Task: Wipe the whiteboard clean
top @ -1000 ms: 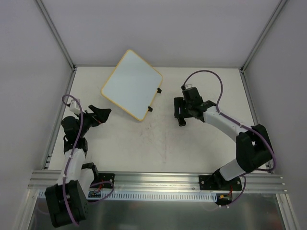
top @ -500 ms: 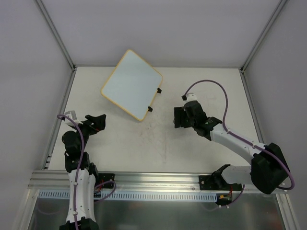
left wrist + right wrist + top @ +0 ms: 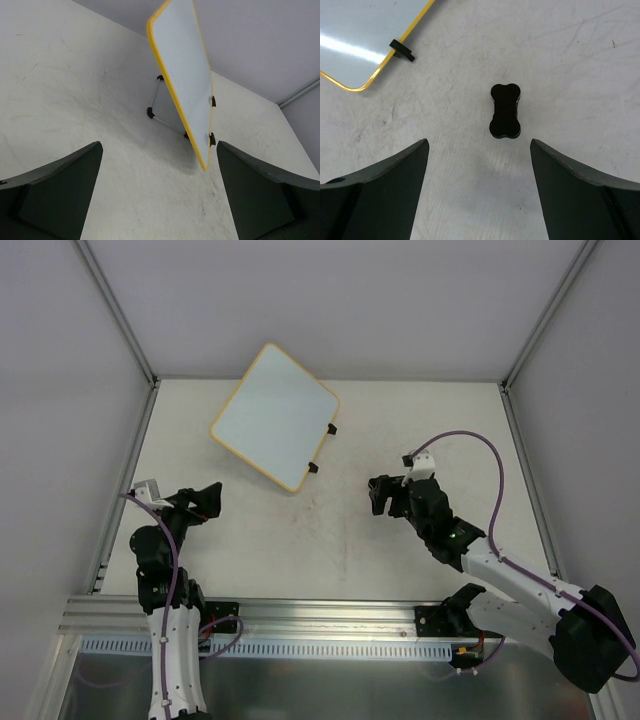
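Nearest the bases, both arms have drawn back within the last second. The left gripper (image 3: pixel 159 147) has its fingers fully spread and empty, and the right gripper (image 3: pixel 479 145) has widened its fingers and backed off holding nothing. Just ahead of it a small black bone-shaped eraser (image 3: pixel 505 111) lies free on the desk (image 3: pixel 580 60). Farther off, toward the far left, the whiteboard (image 3: pixel 275 412) stands propped and shows no marks, so erasing appears complete.

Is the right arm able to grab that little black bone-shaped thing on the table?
Probably yes. The black bone-shaped block lies alone on the table, and the right arm points open jaws straight at it.
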